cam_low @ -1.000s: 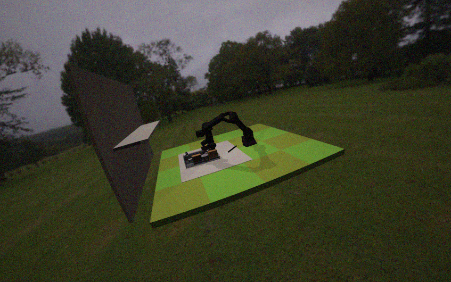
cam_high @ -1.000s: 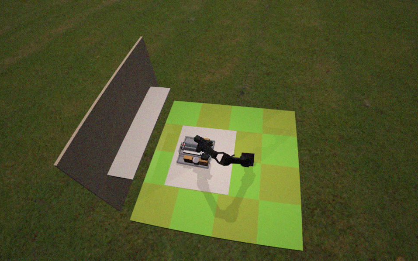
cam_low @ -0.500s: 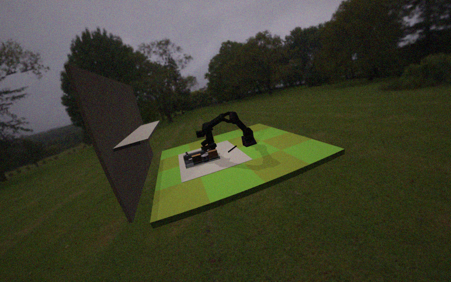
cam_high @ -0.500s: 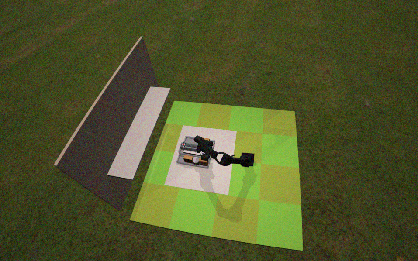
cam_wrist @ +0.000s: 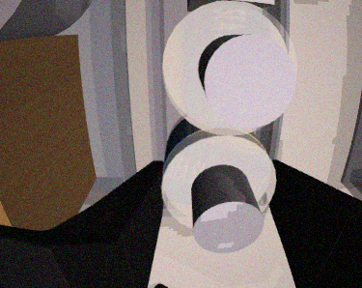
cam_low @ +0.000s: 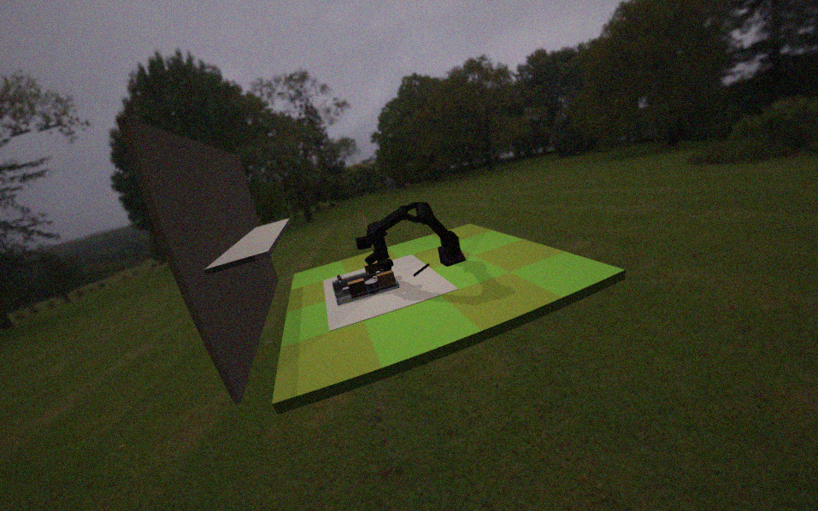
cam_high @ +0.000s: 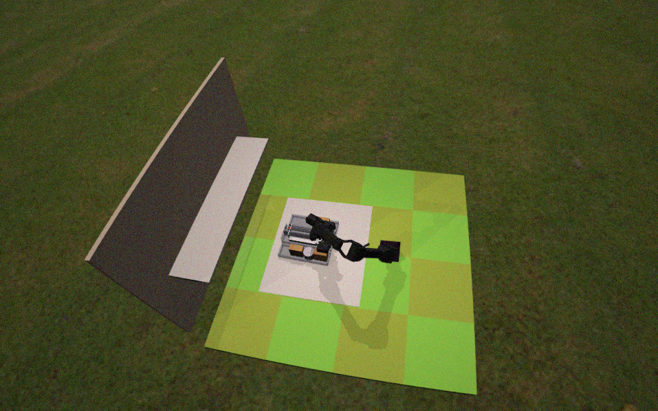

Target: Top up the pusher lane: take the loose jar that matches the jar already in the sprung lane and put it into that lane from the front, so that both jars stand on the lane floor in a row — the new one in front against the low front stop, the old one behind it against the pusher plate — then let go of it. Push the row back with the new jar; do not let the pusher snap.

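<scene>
My gripper (cam_high: 319, 242) (cam_low: 379, 264) (cam_wrist: 215, 171) is part-open, closed on the knobbed jar (cam_wrist: 221, 186), low centre in the wrist frame with one black finger on each side. Second jar (cam_wrist: 245, 72), with the broader pale top, is directly above it in that frame, upper centre, edges overlapping in view; can't tell if they touch. Lane rails run up both sides of it. Can't confirm from here whether my jar's base is on the lane floor or against the front stop. Brown block (cam_wrist: 40, 130) fills the left of the wrist frame. From top: my arm (cam_high: 353, 251) (cam_low: 421, 209) reaches left from its base to the grey rack (cam_high: 294, 258) (cam_low: 367, 295), just left of centre, on a white mat (cam_high: 311, 286) (cam_low: 361, 314). Round grey top (cam_high: 308, 251) (cam_low: 370, 281) sits between two orange-brown blocks at the rack's lower side.
</scene>
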Robot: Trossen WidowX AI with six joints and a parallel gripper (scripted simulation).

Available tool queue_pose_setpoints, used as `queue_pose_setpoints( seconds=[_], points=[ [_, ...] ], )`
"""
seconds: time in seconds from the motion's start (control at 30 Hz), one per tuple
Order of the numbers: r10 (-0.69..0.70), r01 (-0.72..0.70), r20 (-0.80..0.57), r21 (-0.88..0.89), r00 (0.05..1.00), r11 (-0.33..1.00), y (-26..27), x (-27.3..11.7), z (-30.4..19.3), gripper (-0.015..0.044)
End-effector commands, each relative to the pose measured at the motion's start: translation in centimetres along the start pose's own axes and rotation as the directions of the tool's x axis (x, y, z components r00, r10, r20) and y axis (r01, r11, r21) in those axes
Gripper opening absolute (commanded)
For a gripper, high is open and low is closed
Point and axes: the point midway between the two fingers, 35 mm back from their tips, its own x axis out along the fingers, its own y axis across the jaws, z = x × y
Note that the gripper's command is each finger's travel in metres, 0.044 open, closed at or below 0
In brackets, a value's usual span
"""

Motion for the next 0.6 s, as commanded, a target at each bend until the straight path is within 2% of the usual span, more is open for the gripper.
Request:
queue_pose_setpoints(
  seconds=[0.0, 0.57],
  points=[
    [0.004, -0.004, 0.010, -0.007, 1.000, 1.000, 0.08, -0.03, 0.17, 0.0000],
    [0.004, -0.004, 0.010, -0.007, 1.000, 1.000, 0.05, -0.01, -0.17, 0.0000]
  ],
)
